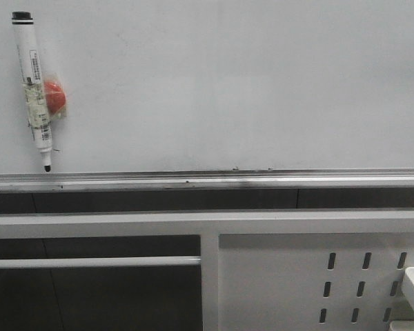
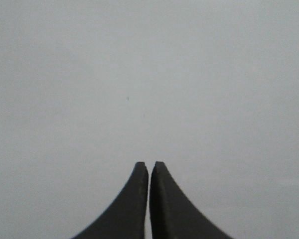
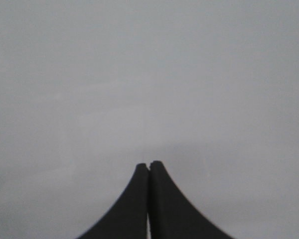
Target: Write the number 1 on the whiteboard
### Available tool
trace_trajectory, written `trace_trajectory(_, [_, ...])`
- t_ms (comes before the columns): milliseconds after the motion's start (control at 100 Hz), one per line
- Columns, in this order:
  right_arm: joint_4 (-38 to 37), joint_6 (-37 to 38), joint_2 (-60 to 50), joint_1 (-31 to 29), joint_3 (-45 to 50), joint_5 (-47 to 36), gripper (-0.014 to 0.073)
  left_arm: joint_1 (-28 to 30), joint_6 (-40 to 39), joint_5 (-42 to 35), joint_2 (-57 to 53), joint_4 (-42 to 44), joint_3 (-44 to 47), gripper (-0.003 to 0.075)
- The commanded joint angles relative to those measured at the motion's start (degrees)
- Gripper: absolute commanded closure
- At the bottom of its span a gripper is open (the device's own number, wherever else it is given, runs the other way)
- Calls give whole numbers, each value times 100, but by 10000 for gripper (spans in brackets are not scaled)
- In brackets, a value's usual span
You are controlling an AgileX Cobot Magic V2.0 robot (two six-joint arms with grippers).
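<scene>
The left gripper has its two dark fingers pressed together, tip to tip, with only a hairline seam between them and nothing held. It faces a plain pale grey-white surface carrying one tiny dark speck; that surface is probably the board, though the left wrist view is too featureless to be sure. The right gripper is the same: fingers closed against each other, empty, pointed at a blank pale surface with faint soft shading across it.

Neither arm shows in the front view. There the whiteboard fills the upper half, glossy and white, with no written stroke visible on it. At its far left a white marker pen hangs against the board, slightly tilted, black cap end up and dark tip down, the tip just above the rail. A small red object sits just beside the pen's middle, touching it, apparently under clear wrap or tape.

Along the board's lower edge runs the silver tray rail, with a few dark smudges near its middle. Below it are white frame bars, and at lower right a white perforated panel with rows of slanted slots.
</scene>
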Motion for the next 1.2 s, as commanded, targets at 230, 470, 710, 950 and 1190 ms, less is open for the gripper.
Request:
trace_trajectory(230, [33,31,707,-27,-466,-491,663,-14,-59,76,419,0,-223,723])
trace_trajectory(470, [104,31,1040,-27,-466,-140,663,-353,-59,118,1151,7,-158,404])
trace_trajectory(710, [288,31,1092,-27,-466,-609,663,-1090,-59,-173,2231,-177,-115,347])
trace_trajectory(950, [277,-235,1092,-27,-466,-104,663,-2215,-59,-1761,3231,-177,633,353])
trace_trajectory(1190, [255,-432,1092,-27,-466,-45,663,-3049,-59,-3190,4164,-295,1243,353])
